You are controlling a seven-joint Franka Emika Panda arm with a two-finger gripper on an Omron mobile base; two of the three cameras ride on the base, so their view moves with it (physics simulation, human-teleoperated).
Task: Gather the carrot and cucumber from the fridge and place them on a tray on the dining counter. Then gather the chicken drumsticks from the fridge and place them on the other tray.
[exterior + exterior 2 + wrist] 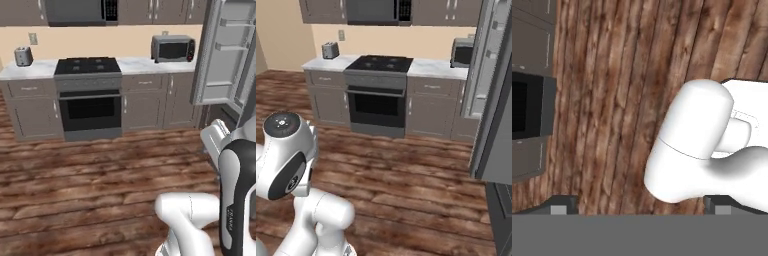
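Nearest, tool [640, 205] pointed down over wooden floor [90, 170], its two dark fingertips [559, 205] set wide apart at the lower corners of the hand view, released, with nothing between them. Beyond, dark oven [90, 111] with black cooktop [87, 66] set into grey cabinets [32, 107] along the back wall. On the pale worktop [135, 64], toaster [23, 56] to the left of the cooktop and microwave [173, 48] to the right. To the right, fridge [496, 125] with its door [222, 50] swung open, bare white door shelves facing the room. Carrot, cucumber, drumsticks and trays: cannot tell where from these views.
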